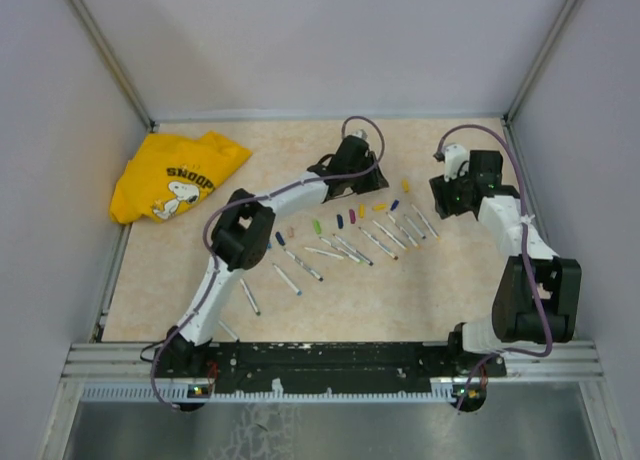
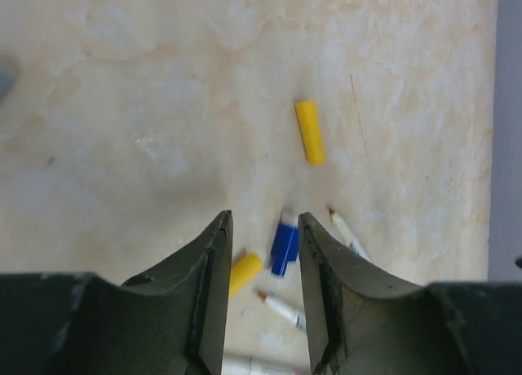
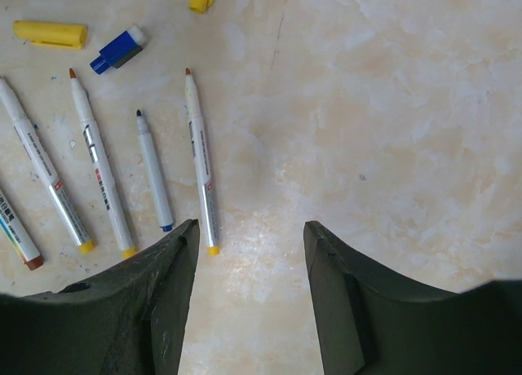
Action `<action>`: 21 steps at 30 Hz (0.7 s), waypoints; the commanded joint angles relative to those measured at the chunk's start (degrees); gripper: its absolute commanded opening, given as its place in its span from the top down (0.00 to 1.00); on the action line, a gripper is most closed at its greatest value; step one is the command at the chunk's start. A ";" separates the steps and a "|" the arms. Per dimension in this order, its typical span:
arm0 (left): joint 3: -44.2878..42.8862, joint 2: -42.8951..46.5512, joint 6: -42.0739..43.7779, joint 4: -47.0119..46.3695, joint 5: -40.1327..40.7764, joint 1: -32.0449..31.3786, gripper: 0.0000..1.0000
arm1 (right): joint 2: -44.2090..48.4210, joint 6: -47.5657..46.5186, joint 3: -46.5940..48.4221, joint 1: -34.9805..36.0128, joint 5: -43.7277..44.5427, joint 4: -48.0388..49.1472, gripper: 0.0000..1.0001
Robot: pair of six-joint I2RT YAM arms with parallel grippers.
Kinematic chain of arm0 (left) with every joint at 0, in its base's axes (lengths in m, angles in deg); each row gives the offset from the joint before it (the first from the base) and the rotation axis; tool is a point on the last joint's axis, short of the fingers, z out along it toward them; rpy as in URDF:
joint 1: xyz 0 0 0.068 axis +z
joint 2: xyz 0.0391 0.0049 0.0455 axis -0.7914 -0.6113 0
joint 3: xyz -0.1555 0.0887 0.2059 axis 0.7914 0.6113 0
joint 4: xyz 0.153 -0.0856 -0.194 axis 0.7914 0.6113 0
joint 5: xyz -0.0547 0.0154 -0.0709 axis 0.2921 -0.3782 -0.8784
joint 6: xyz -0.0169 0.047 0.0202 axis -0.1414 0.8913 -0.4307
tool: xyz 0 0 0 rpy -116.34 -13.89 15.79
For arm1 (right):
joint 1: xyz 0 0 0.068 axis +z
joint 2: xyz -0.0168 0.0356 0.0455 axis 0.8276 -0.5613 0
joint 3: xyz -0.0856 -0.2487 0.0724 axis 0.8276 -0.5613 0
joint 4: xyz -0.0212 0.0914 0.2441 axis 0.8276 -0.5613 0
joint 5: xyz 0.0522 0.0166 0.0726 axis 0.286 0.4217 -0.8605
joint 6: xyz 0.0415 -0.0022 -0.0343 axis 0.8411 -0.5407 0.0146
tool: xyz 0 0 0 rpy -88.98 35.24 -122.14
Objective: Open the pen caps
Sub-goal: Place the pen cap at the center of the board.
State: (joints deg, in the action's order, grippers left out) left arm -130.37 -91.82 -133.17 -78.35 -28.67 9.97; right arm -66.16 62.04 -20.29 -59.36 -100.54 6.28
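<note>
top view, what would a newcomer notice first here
Probably the bright yellow Snoopy shirt crumpled in the far left corner of the table. Next comes the fan of thin white pens mid-table, with small coloured caps scattered just beyond them. The left arm extends in beside them.

The table has a flat beige top with a marbled pattern, enclosed on three sides by plain pale grey panels: back wall, left wall and right wall. Metal posts run up the two rear corners, and a ribbed metal rail spans the near edge. Lighting is even and diffuse, with soft shadows only; a crumpled yellow shirt lies in the far left corner of the top.
</note>
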 commanded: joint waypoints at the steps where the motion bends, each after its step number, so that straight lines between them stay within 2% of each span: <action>1: 11.10 14.13 8.96 -10.69 -1.22 1.13 0.56 | 3.39 -0.02 0.02 -0.11 -2.09 1.98 0.46; 6: 34.01 30.21 20.76 -25.79 -14.12 4.64 0.50 | 4.01 -0.81 0.07 -0.10 -4.88 1.20 0.46; 10: 46.31 39.40 28.19 -30.88 -25.92 10.00 0.44 | 4.29 -2.09 0.19 -0.12 -7.66 0.10 0.46; 15: 52.88 45.59 35.28 -26.86 -23.90 14.31 0.36 | 4.39 -3.81 0.28 0.24 -11.06 -1.25 0.46; 21: 56.03 48.53 41.83 -25.45 -17.27 15.45 0.27 | 4.39 -5.10 0.12 1.64 -12.20 -1.80 0.47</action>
State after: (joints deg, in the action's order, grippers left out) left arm -75.89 -45.94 -98.74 -104.14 -48.64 25.55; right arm -64.28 58.83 -20.64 -58.84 -110.29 4.29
